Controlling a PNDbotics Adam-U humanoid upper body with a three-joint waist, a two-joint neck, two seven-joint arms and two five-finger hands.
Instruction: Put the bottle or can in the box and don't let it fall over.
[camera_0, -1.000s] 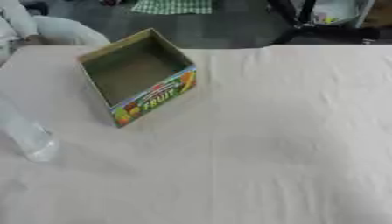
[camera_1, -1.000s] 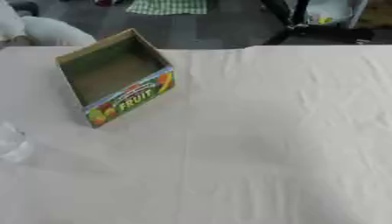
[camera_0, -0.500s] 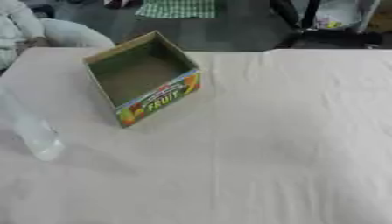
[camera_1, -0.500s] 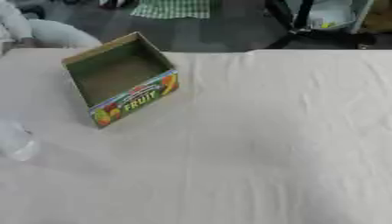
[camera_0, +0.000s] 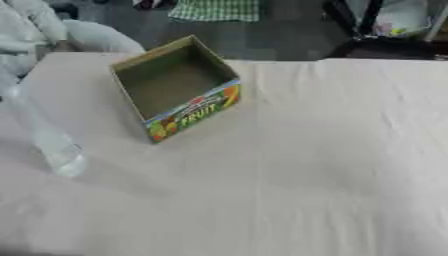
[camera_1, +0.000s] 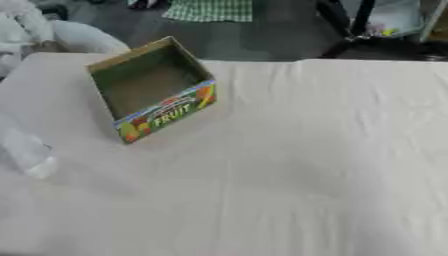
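Observation:
An open cardboard box (camera_0: 175, 87) with a colourful "FRUIT" print on its side stands on the white-covered table (camera_0: 306, 165), at the back left. Its inside is empty. A clear plastic bottle (camera_0: 48, 135) stands upright near the table's left edge, in front and to the left of the box; in the right eye view the bottle (camera_1: 26, 150) is at the picture's left border. Neither of my hands shows in either view.
Beyond the table's far edge lie a dark floor, black stand legs (camera_0: 350, 30) and a green checked cloth (camera_0: 214, 9). A person in white clothing (camera_0: 52, 35) is at the far left corner, touching nothing on the table.
The whole picture has shifted to the right and slightly down, so the camera has moved. The box and bottle stay where they were on the table.

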